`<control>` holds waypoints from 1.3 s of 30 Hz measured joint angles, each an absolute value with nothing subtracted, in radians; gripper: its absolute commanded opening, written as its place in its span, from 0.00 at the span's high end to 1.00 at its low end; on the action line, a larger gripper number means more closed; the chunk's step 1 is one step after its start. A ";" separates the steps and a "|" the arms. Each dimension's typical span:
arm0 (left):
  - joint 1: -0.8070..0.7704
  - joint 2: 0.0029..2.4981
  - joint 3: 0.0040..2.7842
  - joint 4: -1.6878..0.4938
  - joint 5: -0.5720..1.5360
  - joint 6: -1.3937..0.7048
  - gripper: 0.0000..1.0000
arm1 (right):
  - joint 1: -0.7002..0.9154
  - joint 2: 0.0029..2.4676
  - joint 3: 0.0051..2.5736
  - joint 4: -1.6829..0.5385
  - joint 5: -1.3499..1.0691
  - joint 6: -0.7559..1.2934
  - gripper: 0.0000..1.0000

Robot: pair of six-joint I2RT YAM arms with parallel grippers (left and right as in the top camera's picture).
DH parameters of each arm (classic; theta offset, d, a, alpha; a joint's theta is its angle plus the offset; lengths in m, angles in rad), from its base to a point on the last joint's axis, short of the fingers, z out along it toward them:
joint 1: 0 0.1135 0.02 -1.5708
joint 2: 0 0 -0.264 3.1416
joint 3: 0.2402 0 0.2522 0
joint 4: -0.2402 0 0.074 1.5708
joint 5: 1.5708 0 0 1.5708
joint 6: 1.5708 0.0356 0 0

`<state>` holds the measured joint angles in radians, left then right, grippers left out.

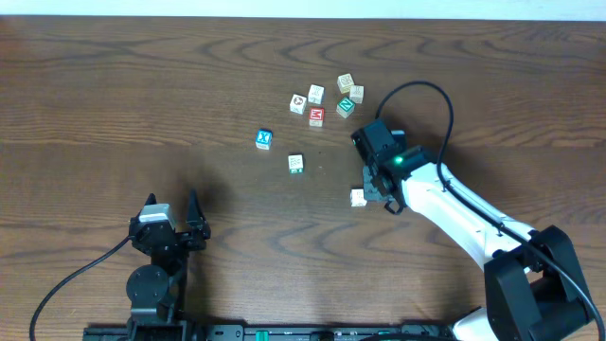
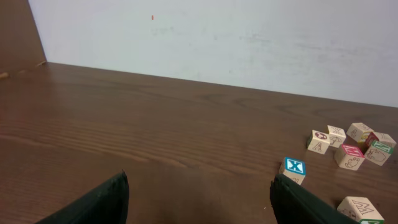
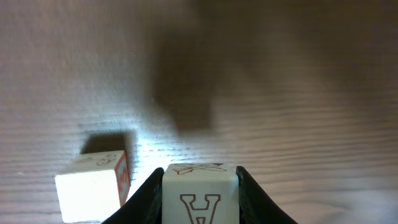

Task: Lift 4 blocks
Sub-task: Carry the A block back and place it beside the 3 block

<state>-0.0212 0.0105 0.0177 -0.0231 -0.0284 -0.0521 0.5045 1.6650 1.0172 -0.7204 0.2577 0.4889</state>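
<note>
**K:** Right gripper [image 3: 199, 179]?

**M:** Closed on the A block [image 3: 200, 200], which is cream with a red-outlined letter. One finger sits flat on each side face and the block is square between them. A dark shadow lies on the wood beyond it, so I judge the block is clear of the table, though I can't be sure.

**K:** Anything close by?

**M:** A second cream block [image 3: 93, 188] rests on the table just left of the left finger, not touching it.

**K:** So how should the set-down be done?

**M:** Lower the block and set it down by the neighbour, without letting that finger clip it. Hold the squeeze even, because smooth wooden faces could twist out if the wrist rolls.

**K:** Arm pose?

**M:** The right arm [image 1: 454, 210] reaches diagonally from the near right corner toward mid-table. Its wrist is pitched down, and the gripper is right of centre, nearer than the cluster [image 1: 328, 98].

**K:** And the other side?

**M:** The left gripper [image 1: 172, 216] is parked near left with its jaws spread wide, holding nothing and facing the far edge.

**K:** Remaining blocks?

**M:** The blue X block [image 1: 264, 139] and a green-marked cream block [image 1: 295, 164] sit alone on the table, left of the right gripper. The rest are in the far cluster.
</note>
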 measured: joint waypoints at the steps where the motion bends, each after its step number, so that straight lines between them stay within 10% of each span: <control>1: -0.021 0.010 0.018 -0.023 -0.028 -0.052 0.27 | 0.505 1.665 0.996 -0.699 0.244 0.483 0.89; 25: -0.021 0.010 0.018 -0.023 -0.028 -0.052 0.27 | 0.505 1.665 0.881 -0.496 0.124 0.351 0.76; 39: -0.021 0.010 0.018 -0.023 -0.028 -0.052 0.27 | 0.505 1.665 0.881 -0.492 0.124 0.340 0.50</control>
